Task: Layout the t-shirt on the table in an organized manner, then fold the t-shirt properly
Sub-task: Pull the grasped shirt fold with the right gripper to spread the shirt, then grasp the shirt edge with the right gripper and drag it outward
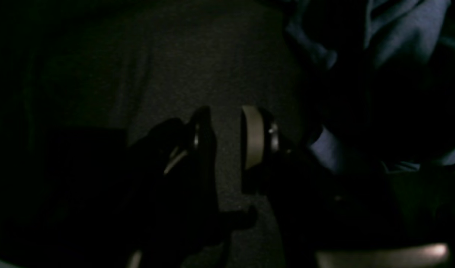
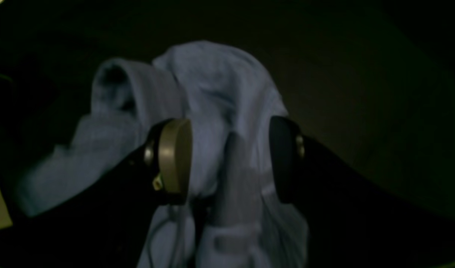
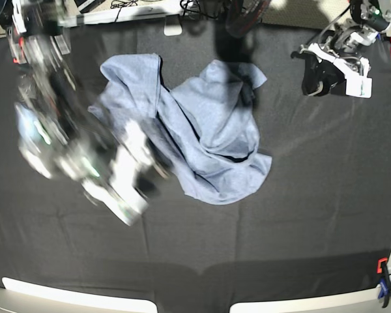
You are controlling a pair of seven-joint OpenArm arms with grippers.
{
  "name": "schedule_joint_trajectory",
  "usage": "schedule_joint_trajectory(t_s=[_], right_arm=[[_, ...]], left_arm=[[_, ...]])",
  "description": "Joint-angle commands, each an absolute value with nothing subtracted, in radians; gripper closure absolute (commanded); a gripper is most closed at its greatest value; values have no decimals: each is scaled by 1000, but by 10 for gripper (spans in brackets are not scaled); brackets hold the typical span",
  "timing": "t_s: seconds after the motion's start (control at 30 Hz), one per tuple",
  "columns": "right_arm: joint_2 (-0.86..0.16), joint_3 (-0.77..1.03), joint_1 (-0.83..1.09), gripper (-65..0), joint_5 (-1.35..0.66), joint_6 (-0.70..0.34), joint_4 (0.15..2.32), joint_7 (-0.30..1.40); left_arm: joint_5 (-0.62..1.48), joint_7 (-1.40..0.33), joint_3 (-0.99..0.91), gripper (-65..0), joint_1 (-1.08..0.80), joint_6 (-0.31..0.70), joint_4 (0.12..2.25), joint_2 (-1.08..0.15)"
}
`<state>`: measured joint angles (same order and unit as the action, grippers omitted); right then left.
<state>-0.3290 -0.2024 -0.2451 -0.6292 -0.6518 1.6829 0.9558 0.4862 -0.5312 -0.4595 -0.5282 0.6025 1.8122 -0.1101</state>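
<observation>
Blue-grey t-shirt (image 3: pixel 195 137) lying crumpled mid-table (image 3: pixel 313 215), right gripper (image 2: pixel 229 160) part-open above it, gripping nothing.
Moving clear above the cloth; left gripper (image 1: pixel 227 143) idling part-open, empty, apart.

red clamp (image 3: pixel 382 265), cables (image 3: pixel 120 8) beyond table edge
</observation>
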Motion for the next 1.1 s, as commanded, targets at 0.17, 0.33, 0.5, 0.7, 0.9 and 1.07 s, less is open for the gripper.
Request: schedule_joint_trajectory(t_s=[0.17,0.33,0.5,0.7,0.9,1.07], right_arm=[[-211,-369,-567,-321,-623,-654,1328,973],[-88,-450,-748,-321,-570,-655,1019,973],[29,-488,-858,-321,-501,-654,724,933],[101,-488,-897,-321,-326,-629,488,805],[99,-488,-880,-321,-201,-573,447,699],[102,-488,-881,-321,-155,-538,447,587]], left_arm=[[505,-508,-463,-129,-532,607,1828,-111],[506,-508,-463,-129,-532,607,1828,-111],[506,-508,-463,-129,-532,607,1828,-111],[506,-508,-463,-129,-532,607,1828,-112],[506,-508,-463,-129,-532,607,1828,-112],[506,-508,-463,-129,-532,607,1828,-112]])
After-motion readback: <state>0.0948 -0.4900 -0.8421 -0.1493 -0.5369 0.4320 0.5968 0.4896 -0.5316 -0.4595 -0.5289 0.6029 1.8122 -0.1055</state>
